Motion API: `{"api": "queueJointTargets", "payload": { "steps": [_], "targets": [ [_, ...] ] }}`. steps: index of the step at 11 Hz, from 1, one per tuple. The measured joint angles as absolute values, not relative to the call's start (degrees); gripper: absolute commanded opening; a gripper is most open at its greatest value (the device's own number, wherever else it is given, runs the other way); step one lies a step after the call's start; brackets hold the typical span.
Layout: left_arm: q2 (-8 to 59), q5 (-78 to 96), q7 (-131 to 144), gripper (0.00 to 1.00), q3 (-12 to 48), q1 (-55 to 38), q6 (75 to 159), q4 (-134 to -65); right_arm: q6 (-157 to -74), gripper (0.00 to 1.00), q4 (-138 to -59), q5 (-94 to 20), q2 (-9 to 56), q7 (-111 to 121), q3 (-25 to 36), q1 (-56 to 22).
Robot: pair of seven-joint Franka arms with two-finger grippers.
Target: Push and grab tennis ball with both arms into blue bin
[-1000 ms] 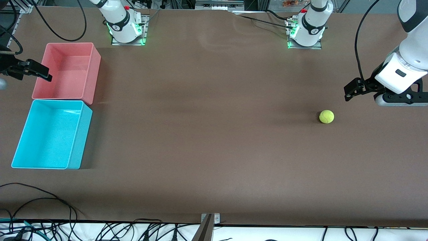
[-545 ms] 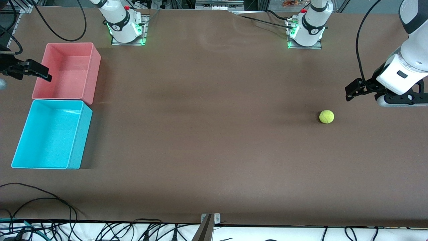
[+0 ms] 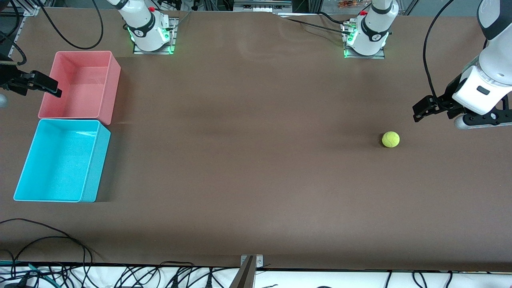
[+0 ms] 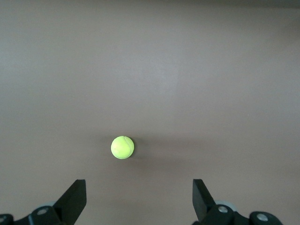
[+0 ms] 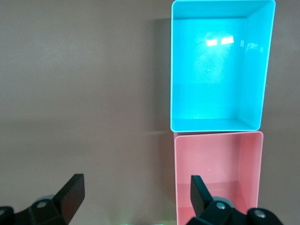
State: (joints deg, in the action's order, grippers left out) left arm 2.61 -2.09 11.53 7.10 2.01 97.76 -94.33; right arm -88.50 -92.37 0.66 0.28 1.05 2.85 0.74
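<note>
The tennis ball is a small yellow-green ball lying on the brown table toward the left arm's end; it also shows in the left wrist view. My left gripper hangs open in the air over bare table beside the ball and does not touch it. Nothing is between its fingers. The blue bin stands empty at the right arm's end of the table, nearer to the front camera than the pink bin. My right gripper is open and empty over the pink bin's outer rim.
The pink bin touches the blue bin edge to edge, and it too is empty. Both arm bases stand along the table's back edge. Black cables trail over the front edge.
The left arm's wrist has hardly moved. The ball, both bins and the right gripper have not moved.
</note>
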Motion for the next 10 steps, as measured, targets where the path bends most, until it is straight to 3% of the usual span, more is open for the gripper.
{"api": "queueJointTargets", "payload": {
  "steps": [10],
  "targets": [
    [2.96,-2.1,10.36,1.0,7.17,2.04,96.59,-94.24,-87.52,1.0,-88.43,0.63,0.31,1.05,4.34,0.89]
  ]
}}
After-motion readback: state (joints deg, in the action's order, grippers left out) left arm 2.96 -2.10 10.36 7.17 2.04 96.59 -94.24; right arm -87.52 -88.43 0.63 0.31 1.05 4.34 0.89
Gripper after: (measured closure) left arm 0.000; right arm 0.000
